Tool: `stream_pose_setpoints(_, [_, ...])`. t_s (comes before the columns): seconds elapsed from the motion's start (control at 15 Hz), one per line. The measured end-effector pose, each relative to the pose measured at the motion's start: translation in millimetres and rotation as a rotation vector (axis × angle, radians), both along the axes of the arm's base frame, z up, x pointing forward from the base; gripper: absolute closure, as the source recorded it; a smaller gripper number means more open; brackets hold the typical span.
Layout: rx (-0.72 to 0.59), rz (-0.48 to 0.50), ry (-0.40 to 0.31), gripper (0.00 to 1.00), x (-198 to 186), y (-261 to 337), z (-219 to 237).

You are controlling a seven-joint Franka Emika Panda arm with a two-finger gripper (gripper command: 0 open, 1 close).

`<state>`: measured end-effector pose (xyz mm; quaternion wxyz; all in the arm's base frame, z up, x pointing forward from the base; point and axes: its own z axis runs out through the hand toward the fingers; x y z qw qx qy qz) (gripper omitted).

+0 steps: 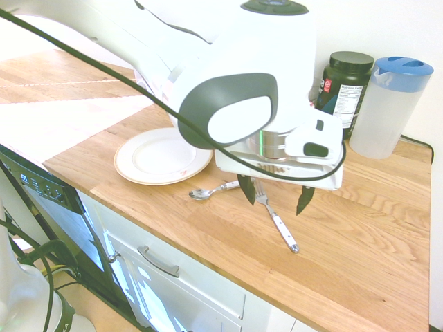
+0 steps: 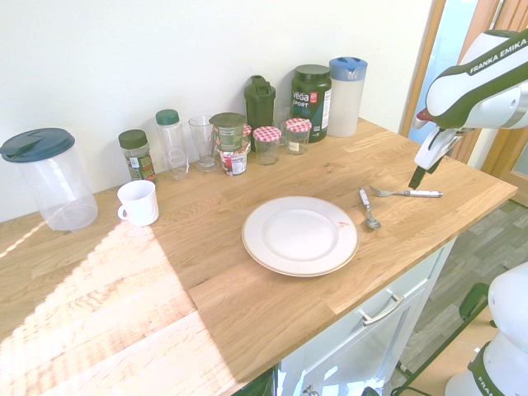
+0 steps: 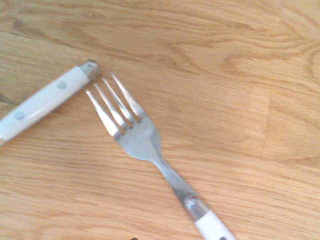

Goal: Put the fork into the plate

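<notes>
The fork [image 1: 275, 220], silver with a white riveted handle, lies flat on the wooden counter, to the right of the plate in the first exterior view. My gripper [image 1: 275, 195] hangs open just above it, one dark finger on each side of the fork's neck, holding nothing. The wrist view looks straight down on the fork [image 3: 145, 142], with its tines close to the tip of a white spoon handle [image 3: 42, 102]. The round white plate [image 1: 163, 155] with a tan rim sits empty beyond the spoon [image 1: 208, 192]. From the other side, the fork [image 2: 404, 193] lies right of the plate [image 2: 299, 235], below the gripper [image 2: 417, 177].
A dark supplement tub [image 1: 344, 83] and a blue-lidded pitcher [image 1: 390, 104] stand by the wall behind the gripper. Further along the wall are jars [image 2: 268, 140], bottles, a glass, a white mug [image 2: 139, 202] and a large lidded container [image 2: 49, 177]. The counter's front edge runs close to the fork.
</notes>
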<state>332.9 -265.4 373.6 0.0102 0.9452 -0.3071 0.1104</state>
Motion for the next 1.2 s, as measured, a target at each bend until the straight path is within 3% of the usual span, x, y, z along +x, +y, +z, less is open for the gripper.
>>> stream_pose_setpoints(0.6, [0.035,0.114,0.024,0.00,21,-24,-28])
stream_pose_setpoints(0.67, [0.034,0.117,0.026,1.00,21,-24,-28])
stream_pose_setpoints(1.2, [0.030,0.138,0.050,1.00,18,-20,-35])
